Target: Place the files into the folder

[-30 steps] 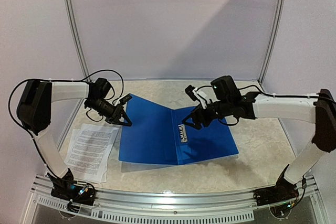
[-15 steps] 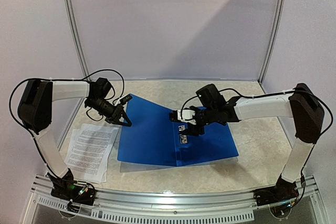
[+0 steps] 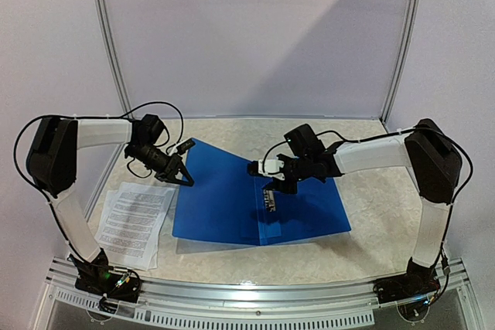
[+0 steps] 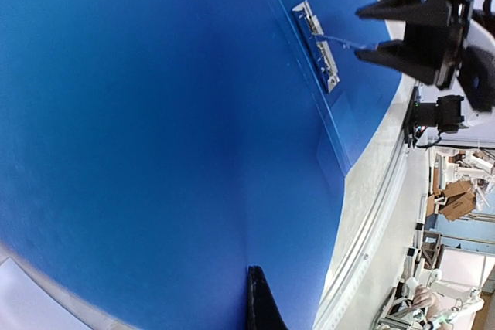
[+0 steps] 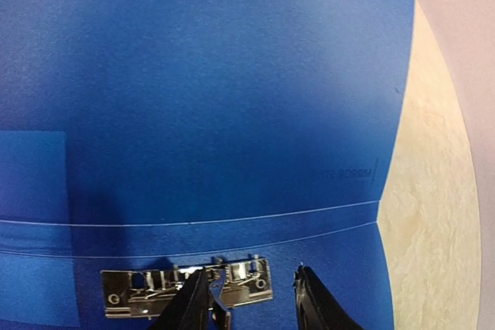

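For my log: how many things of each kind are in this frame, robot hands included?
Folder: 1
Clip: 1
Paper stack: 1 (sheets in it can't be counted)
Hands: 2 (left hand, right hand)
Total: 5

The mottled beige desk (image 3: pixel 371 245) carries the open folder (image 3: pixel 224 199) mid-desk and the files (image 3: pixel 133 222), seemingly stacked, at its left.
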Tool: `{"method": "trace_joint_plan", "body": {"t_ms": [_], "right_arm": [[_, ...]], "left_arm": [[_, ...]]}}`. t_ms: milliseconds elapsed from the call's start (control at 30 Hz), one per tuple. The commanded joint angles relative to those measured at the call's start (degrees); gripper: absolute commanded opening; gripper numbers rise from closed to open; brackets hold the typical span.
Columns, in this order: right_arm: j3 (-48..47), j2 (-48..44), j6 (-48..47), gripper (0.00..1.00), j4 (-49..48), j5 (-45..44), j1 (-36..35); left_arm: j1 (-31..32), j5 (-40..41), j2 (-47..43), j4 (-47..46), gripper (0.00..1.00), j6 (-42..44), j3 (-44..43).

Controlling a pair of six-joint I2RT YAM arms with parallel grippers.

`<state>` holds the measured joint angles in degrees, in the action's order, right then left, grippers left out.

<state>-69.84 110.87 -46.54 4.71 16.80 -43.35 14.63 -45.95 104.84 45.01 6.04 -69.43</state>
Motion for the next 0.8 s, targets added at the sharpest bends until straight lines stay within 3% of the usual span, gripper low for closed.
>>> {"method": "trace_joint_plan", "body": {"t_ms": [0,667,767], "right_arm": [[-3.5,2.1,2.6,0.38,-2.2,0.4,1.7],[-12.4,12.1,6.9,0.38,-3.6,-0.5,4.8],[-12.6,11.9,7.3,0.39,-3.5,-0.5,4.8]], "left_arm": [[0.2,0.4,1.4,0.8,0.0,2.1,-1.4],[0.3,0.3,2.3,1.2,0.0,2.5,-1.7],[0.2,0.4,2.3,1.1,0.11,2.3,-1.9]]}}
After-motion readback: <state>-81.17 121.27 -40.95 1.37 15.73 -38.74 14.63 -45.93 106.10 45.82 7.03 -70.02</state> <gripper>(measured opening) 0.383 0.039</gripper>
